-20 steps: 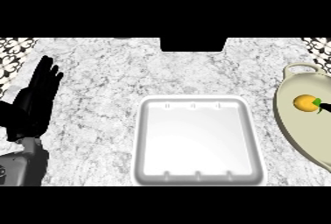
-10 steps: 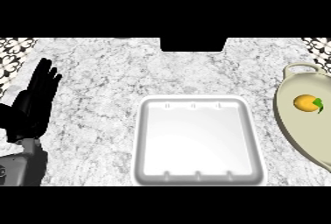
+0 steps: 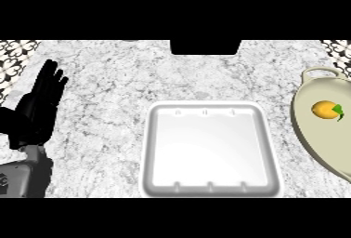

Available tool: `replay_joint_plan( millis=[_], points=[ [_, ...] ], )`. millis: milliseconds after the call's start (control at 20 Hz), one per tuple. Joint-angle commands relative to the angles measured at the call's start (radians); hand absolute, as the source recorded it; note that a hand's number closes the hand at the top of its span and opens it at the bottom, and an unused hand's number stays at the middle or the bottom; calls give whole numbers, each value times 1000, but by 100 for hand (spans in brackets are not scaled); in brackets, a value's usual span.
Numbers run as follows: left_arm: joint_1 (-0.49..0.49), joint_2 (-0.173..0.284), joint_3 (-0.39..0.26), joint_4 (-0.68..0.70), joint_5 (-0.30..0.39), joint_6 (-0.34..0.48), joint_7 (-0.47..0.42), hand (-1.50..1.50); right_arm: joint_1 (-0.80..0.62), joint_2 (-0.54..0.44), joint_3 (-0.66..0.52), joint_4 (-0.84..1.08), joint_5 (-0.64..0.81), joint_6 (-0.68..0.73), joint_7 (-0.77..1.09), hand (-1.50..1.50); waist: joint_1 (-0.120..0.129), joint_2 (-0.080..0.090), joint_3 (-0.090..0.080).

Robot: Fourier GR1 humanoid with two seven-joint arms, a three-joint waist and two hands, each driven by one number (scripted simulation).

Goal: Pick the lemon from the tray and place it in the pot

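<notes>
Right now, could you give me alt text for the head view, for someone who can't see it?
A lemon lies in a pale pot at the right edge of a marble counter, and a white tray sits bare in the middle. The robot's left hand rests open at the left edge, fingers up; the right hand is out of view.

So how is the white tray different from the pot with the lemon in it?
The tray is white and rectangular with rounded corners; the pot is pale cream and rounded, with a loop handle at its top. The tray holds nothing, while the pot holds the lemon. The tray sits mid-counter in full view; the pot is cut off by the right edge. Both rest on the marble counter.
</notes>
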Motion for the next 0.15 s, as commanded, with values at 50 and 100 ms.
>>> replay_joint_plan(
  millis=[50,100],
  points=[
    [49,-18,-7,-52,1,2,-7,0,44,1,12,53,-1,34,-111,-150,6,0,2],
    [31,-31,-26,-18,-28,17,-23,0,36,-78,2,61,-14,87,-53,-150,2,1,1]
  ],
)
